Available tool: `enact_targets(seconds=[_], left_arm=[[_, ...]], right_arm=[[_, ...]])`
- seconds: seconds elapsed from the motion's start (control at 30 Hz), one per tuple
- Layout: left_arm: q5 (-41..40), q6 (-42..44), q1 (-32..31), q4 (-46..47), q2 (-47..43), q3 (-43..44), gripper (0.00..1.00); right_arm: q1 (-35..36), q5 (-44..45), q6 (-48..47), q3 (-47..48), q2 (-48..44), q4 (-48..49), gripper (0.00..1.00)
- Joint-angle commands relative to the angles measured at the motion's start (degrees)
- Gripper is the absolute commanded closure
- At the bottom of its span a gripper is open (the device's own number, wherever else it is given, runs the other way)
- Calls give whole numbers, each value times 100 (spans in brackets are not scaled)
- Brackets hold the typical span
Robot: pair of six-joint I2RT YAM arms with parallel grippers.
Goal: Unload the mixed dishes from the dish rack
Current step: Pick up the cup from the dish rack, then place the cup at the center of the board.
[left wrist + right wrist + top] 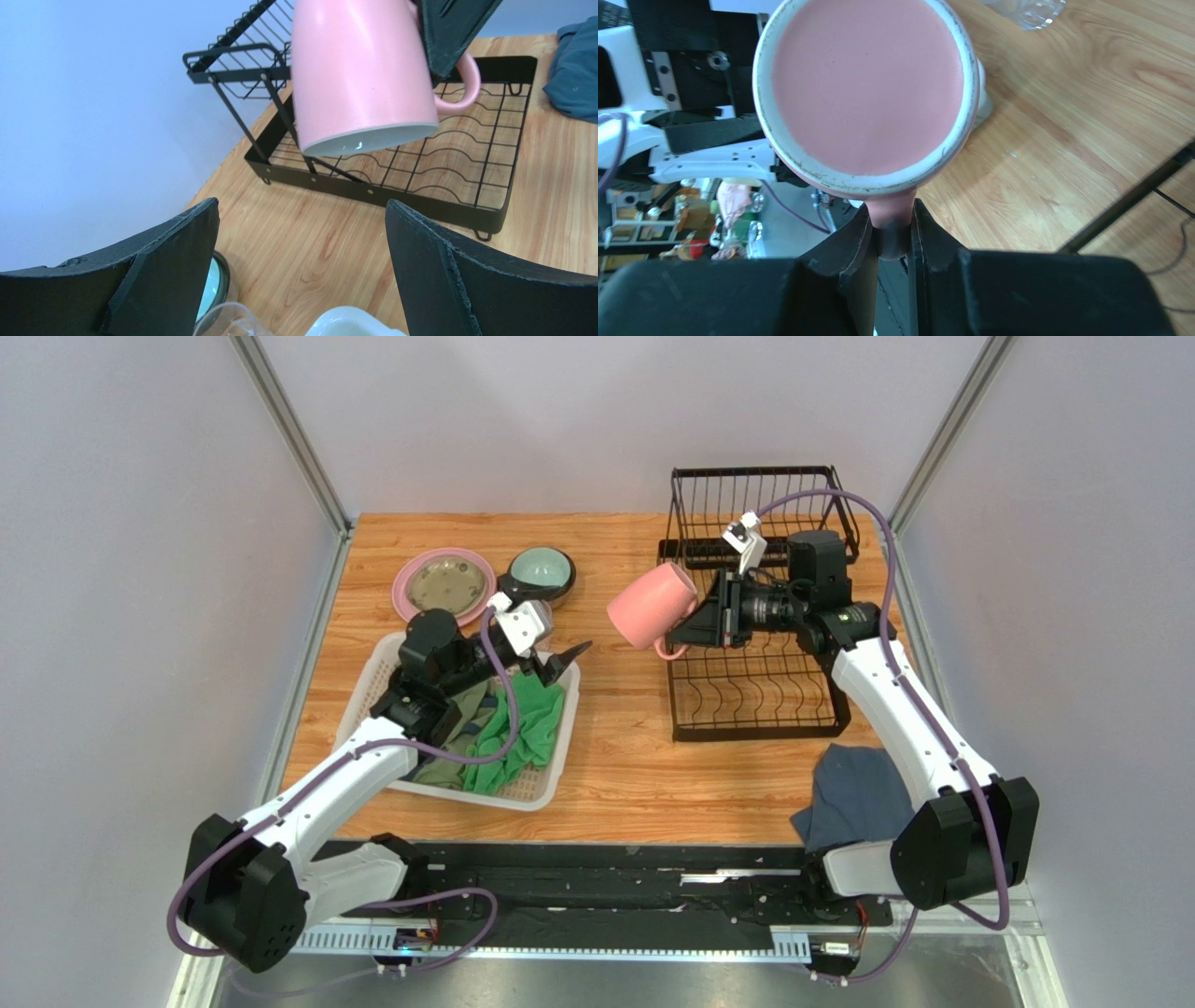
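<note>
One dish is in hand: the pink mug [651, 605], mid-frame in the top view, tipped sideways just left of the dish rack [751, 703], its handle pinched between the closed fingers of the right gripper [697, 627]. Mid-left, the left gripper [561, 661] gapes empty. Best lowered onto the bare wood [624, 742] between rack and white basket [484, 795] — turned upright, clear of the rack's edge.

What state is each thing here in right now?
pink mug: in the air, tipped sideways, held by its handle.
right gripper: shut on the pink mug's handle.
left gripper: open, holding nothing.
teal bowl: upright on the table.
pink plate: flat on the table, a smaller dish on it.
</note>
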Motion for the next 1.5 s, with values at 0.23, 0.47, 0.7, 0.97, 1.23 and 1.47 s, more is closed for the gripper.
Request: enact_targets(seconds=[0.23, 0.47, 0.7, 0.97, 1.23, 1.47], left_arm=[[-157, 241, -392, 1401, 67, -202, 5], [-350, 505, -576, 2069, 269, -396, 7], [-587, 549, -664, 2632, 603, -448, 18], [-728, 356, -814, 2896, 727, -448, 36], [-710, 127, -858, 2940, 735, -449, 58], [-789, 75, -858, 2940, 700, -493, 96]], right_arm=[[6, -1485, 488, 498, 336, 868, 100], [15, -1837, 717, 480, 494, 1052, 100], [112, -1995, 822, 366, 512, 1132, 100], [261, -2074, 814, 217, 582, 1237, 100], [402, -2162, 735, 172, 688, 1202, 100], [402, -2083, 620, 173, 662, 1115, 100]])
